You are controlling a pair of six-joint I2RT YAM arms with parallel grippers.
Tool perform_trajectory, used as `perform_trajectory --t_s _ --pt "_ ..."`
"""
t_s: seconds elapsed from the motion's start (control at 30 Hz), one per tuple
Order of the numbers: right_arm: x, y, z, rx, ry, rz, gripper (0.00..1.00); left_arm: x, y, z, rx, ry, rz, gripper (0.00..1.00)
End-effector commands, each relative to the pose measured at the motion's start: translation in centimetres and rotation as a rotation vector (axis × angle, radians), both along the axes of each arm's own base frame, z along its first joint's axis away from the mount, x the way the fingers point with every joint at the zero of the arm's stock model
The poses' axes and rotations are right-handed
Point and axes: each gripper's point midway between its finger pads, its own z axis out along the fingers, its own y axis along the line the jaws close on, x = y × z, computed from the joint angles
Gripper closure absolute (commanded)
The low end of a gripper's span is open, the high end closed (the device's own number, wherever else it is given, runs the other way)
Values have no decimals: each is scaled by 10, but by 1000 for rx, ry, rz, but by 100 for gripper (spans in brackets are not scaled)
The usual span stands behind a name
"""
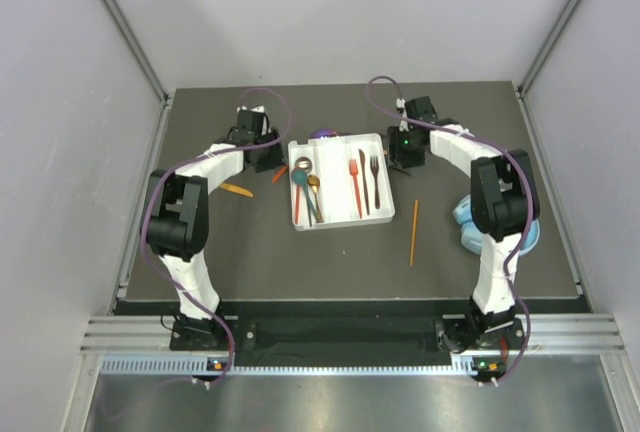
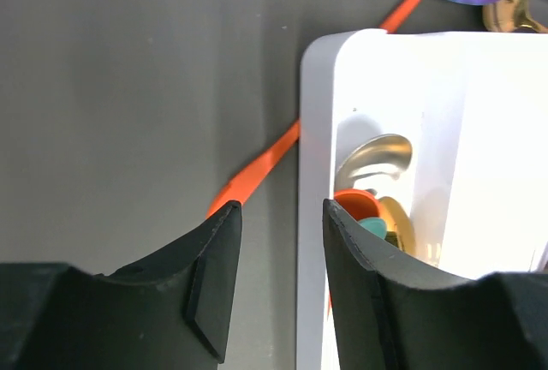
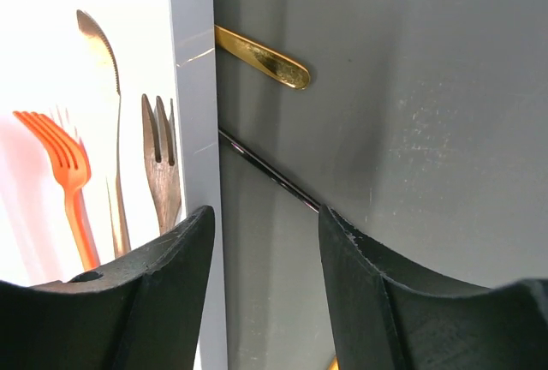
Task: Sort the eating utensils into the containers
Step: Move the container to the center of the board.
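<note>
Left gripper (image 2: 278, 211) hangs with jaws apart, empty, over the slim orange utensil (image 2: 265, 160) lying flat on the bench (image 2: 128, 87) against the tray (image 2: 312, 130) wall. Likely light, stiff, slippery plastic: pinch its exposed handle across the width.

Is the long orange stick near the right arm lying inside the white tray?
No, the orange stick lies on the dark table, outside the white tray and apart from it.

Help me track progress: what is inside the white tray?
The white tray holds overlapping spoons, an orange fork, a slim dark utensil and a dark fork; anything beneath the pile is covered.
</note>
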Motion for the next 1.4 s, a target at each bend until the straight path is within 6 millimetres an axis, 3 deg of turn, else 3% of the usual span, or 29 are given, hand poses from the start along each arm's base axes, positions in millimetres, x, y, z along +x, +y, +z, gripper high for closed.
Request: perform_trajectory --t_s 0.0,0.1,0.23,0.37,0.4,0.47,0.5,0.6,0.63,0.8,1.0,1.03,1.13,1.2,1.23,1.27,1.3,1.37 --pt "9 14 43 100 -101 15 47 17 -17 36 -68 -111 -50 52" --pt "9 19 48 126 -99 31 46 16 -24 32 -91 -100 -85 52" --pt "4 29 40 131 -65 59 47 11 -38 26 -98 -84 -132 52" --pt "-2 34 28 107 -20 72 48 12 -37 20 -36 -59 -106 53" --pt "0 36 30 102 -19 80 48 8 -29 4 11 -1 -78 53" --pt "-1 38 28 99 -14 83 48 9 -30 1 37 23 -74 55" --pt "-3 37 27 98 -13 70 49 8 -27 -11 63 51 -62 56" --pt "-3 34 46 108 -80 49 47 2 -28 -17 80 76 -63 58" --pt "-1 33 61 115 -117 46 46 1 -26 -20 89 77 -48 58" --pt "-1 36 76 120 -119 70 44 0 -17 -27 131 94 -16 58" --pt "-7 44 68 121 -97 100 43 -4 -12 -39 179 133 0 67" --pt "-11 44 54 101 -51 105 44 -5 -12 -39 184 138 1 69" --pt "-16 48 32 47 13 115 47 -7 -11 -44 212 158 0 75" --pt "-20 46 21 22 35 103 55 -9 -11 -43 223 158 3 79" --pt "-21 47 19 19 34 104 61 -9 -10 -42 229 156 3 81" --pt "-25 45 14 15 48 95 80 -9 -9 -40 232 151 3 84" --pt "-27 44 12 17 56 91 87 -9 -9 -39 239 146 -4 87" --pt "-32 43 4 5 75 90 90 -10 -9 -36 246 142 -11 90"
